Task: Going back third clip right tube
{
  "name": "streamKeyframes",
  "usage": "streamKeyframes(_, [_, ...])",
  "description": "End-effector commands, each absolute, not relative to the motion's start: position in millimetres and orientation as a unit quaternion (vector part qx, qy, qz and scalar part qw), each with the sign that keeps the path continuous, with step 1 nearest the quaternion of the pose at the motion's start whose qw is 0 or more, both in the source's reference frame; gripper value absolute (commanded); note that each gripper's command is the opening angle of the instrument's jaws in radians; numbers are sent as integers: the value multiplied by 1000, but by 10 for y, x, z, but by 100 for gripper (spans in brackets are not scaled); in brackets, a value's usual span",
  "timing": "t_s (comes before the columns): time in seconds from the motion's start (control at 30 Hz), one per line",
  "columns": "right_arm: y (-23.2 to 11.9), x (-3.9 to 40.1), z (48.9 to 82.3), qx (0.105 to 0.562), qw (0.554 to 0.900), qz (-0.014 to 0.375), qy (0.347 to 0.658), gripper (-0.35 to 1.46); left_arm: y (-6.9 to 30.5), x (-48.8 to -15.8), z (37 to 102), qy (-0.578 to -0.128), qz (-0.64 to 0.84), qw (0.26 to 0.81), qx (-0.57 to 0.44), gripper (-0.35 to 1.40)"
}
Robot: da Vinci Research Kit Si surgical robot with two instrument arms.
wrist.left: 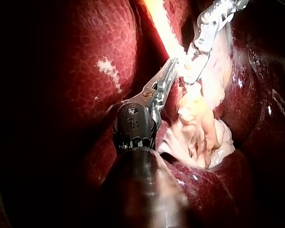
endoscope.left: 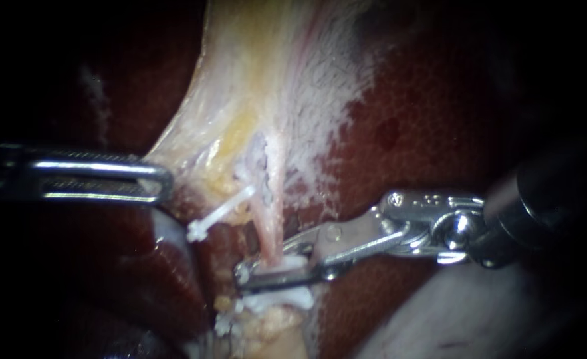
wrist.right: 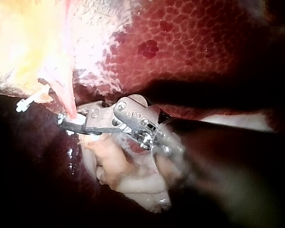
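- A white clip (endoscope.left: 285, 264) (wrist.right: 76, 119) is sitting across the right tube (endoscope.left: 268, 223) (wrist.right: 66, 95), low on its pink length, where the tube is running down out of the pale tissue (endoscope.left: 240, 100).
- The right instrument (endoscope.left: 266, 271) (wrist.right: 65, 118) is reaching in to the tube from the side. Its jaws are closing on that clip from both sides, with the tube passing between them.
- In the left wrist view the right instrument (wrist.left: 192, 71) is meeting the tube from the far side.
- A lower clip (endoscope.left: 276, 299) is lying across the tissue just beneath the jaws, further down the tube.
- A slanted clip (endoscope.left: 220, 216) (wrist.right: 31, 100) is sticking out beside the tube, on the side away from the right instrument's shaft, apart from the jaws.
- The left instrument (endoscope.left: 160, 179) (wrist.left: 171, 69) is lying well to that same side of the tube. Its jaws are pressing together on the edge of the pale tissue, which is stretching taut toward them.
- The liver (endoscope.left: 426, 119) (wrist.left: 99, 47) (wrist.right: 180, 38) is showing dark red and mottled around the tube on both sides.
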State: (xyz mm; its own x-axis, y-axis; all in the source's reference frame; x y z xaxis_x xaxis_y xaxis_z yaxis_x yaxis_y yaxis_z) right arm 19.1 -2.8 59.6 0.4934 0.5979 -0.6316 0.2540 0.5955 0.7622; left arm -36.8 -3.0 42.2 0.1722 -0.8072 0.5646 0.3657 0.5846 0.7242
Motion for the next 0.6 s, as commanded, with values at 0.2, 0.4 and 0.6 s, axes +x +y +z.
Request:
streamKeyframes(0.2, [-29, 192, 597, 435, 746, 115, 490, -35, -31, -368, 422, -504, -399, 734, 220, -35])
streamKeyframes(0.4, [-29, 192, 597, 435, 746, 115, 490, -35, -31, -369, 422, -504, -399, 734, 220, -35])
streamKeyframes(0.6, [-29, 192, 597, 435, 746, 115, 490, -35, -31, -369, 422, -505, -398, 734, 221, -35])
